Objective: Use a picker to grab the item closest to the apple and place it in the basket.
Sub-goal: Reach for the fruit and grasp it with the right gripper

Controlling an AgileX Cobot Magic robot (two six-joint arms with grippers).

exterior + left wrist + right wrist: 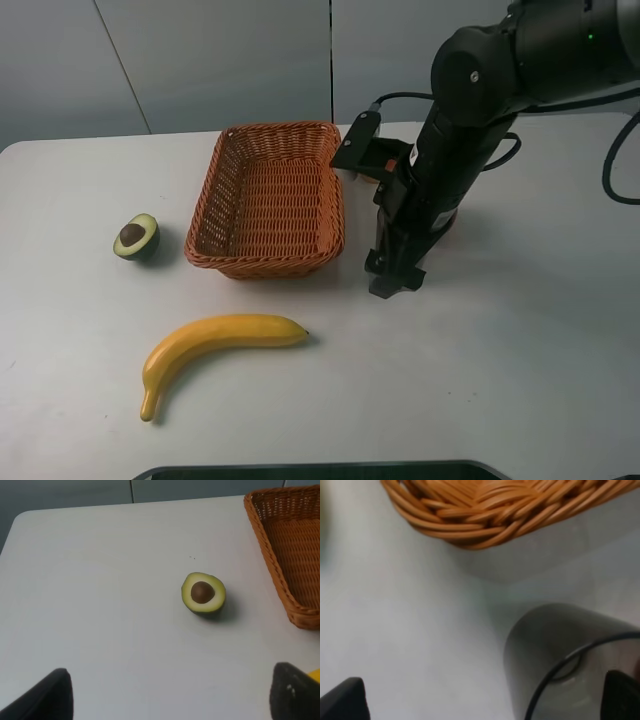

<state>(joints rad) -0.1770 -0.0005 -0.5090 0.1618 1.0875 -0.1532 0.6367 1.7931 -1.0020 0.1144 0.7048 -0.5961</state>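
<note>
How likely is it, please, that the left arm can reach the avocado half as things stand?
Probably yes: its wrist view shows the avocado half lying alone on bare table ahead of the open left gripper, with the basket apart from it.

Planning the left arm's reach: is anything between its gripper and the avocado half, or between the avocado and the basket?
Nothing visible. Bare table lies between the left gripper and the avocado half, and between it and the basket; only the basket's near wall must be cleared. The banana lies off both lines.
</note>
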